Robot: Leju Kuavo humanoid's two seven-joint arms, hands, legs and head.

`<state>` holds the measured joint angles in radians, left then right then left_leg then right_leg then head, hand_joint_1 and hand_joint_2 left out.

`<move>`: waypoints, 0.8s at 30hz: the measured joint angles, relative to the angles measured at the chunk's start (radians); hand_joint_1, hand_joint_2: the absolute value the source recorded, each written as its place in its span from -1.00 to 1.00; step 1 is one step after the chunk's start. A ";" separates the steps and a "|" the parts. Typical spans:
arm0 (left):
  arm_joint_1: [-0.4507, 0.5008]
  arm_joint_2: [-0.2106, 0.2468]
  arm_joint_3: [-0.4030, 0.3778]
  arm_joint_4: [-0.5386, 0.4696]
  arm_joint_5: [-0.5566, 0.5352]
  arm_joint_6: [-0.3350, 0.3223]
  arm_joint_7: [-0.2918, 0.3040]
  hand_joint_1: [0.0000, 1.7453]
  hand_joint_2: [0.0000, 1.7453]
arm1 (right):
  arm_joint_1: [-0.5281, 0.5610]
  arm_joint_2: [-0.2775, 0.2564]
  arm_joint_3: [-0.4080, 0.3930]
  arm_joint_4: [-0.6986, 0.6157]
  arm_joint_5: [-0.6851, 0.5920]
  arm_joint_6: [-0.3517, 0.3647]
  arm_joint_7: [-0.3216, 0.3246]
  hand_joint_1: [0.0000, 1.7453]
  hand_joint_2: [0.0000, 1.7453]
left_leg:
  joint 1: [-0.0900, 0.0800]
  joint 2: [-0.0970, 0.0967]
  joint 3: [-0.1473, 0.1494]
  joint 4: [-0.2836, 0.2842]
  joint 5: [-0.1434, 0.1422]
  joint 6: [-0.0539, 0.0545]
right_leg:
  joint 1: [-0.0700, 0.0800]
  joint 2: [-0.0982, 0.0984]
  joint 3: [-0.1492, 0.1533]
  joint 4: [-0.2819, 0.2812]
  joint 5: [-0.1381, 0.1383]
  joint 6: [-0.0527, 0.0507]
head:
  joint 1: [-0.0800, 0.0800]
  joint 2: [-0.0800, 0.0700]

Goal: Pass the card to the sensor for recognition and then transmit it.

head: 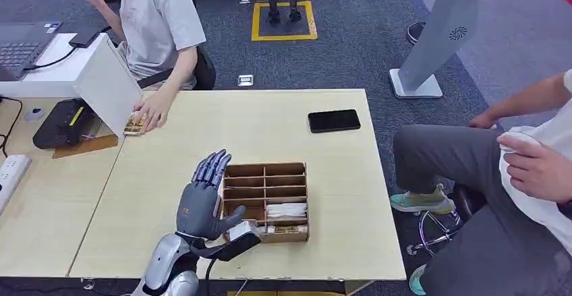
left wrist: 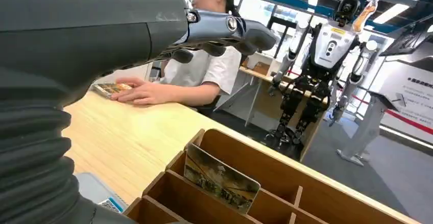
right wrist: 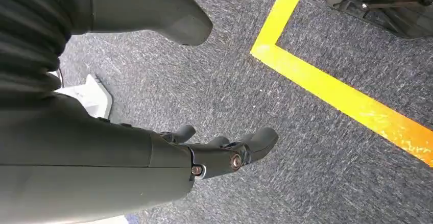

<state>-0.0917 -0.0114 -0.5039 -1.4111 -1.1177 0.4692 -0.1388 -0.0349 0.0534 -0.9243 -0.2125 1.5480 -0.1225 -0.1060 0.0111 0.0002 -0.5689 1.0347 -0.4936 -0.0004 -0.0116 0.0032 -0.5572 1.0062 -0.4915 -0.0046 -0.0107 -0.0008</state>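
My left hand [head: 202, 200] hovers over the table just left of a wooden divided box [head: 295, 174], fingers stretched out and holding nothing. In the left wrist view the fingers [left wrist: 224, 30] reach out above the box [left wrist: 316, 193], where a picture card [left wrist: 220, 179] stands upright in one compartment. More cards [head: 287, 228] lie in the box's near right compartment. A flat black device [head: 334, 120] lies at the table's far right. My right hand [right wrist: 214, 155] hangs over the carpet, fingers stretched out and holding nothing.
A person seated at the far left rests a hand [head: 154, 112] on a stack of cards [head: 133, 125] beside a tilted white panel [head: 108, 83] and a black machine [head: 62, 123]. Another person [head: 512, 168] sits to the right of the table.
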 joint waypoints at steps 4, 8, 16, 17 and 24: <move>-0.001 0.000 0.000 0.000 0.000 0.000 0.000 -1.00 1.00 | 0.000 0.000 0.000 0.000 0.000 0.000 0.000 -1.00 1.00 | 0.000 0.000 0.000 0.000 0.000 0.000 | 0.000 0.000 0.000 0.000 0.000 0.000 | 0.000 0.000; -0.006 -0.010 0.001 0.000 0.001 -0.003 -0.001 -1.00 1.00 | -0.001 0.003 0.000 0.000 0.000 0.000 0.000 -1.00 1.00 | 0.000 0.000 0.000 0.000 0.000 0.000 | 0.000 0.000 0.000 0.000 0.000 0.000 | 0.000 0.000; -0.010 -0.018 0.002 0.000 0.004 -0.011 -0.002 -1.00 1.00 | -0.001 0.005 0.000 0.000 0.000 0.000 0.000 -1.00 1.00 | 0.000 0.000 0.000 0.000 0.000 0.000 | 0.000 0.000 0.000 0.000 0.000 0.000 | 0.000 0.000; -0.010 -0.020 0.003 0.000 0.005 -0.012 -0.002 -1.00 1.00 | -0.001 0.006 0.000 0.000 0.000 0.000 0.000 -1.00 1.00 | 0.000 0.000 0.000 0.000 0.000 0.000 | 0.000 0.000 0.000 0.000 0.000 0.000 | 0.000 0.000; -0.013 -0.027 0.008 0.000 0.004 -0.018 -0.006 -1.00 1.00 | -0.003 0.006 0.000 0.000 0.000 0.000 0.000 -1.00 1.00 | 0.000 0.000 0.000 0.000 0.000 0.000 | 0.000 0.000 0.000 0.000 0.000 0.000 | 0.000 0.000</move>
<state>-0.1044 -0.0382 -0.4959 -1.4111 -1.1135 0.4513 -0.1446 -0.0384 0.0591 -0.9243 -0.2125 1.5480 -0.1228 -0.1057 0.0111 0.0002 -0.5689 1.0347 -0.4936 -0.0005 -0.0117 0.0032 -0.5574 1.0062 -0.4915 -0.0046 -0.0107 -0.0008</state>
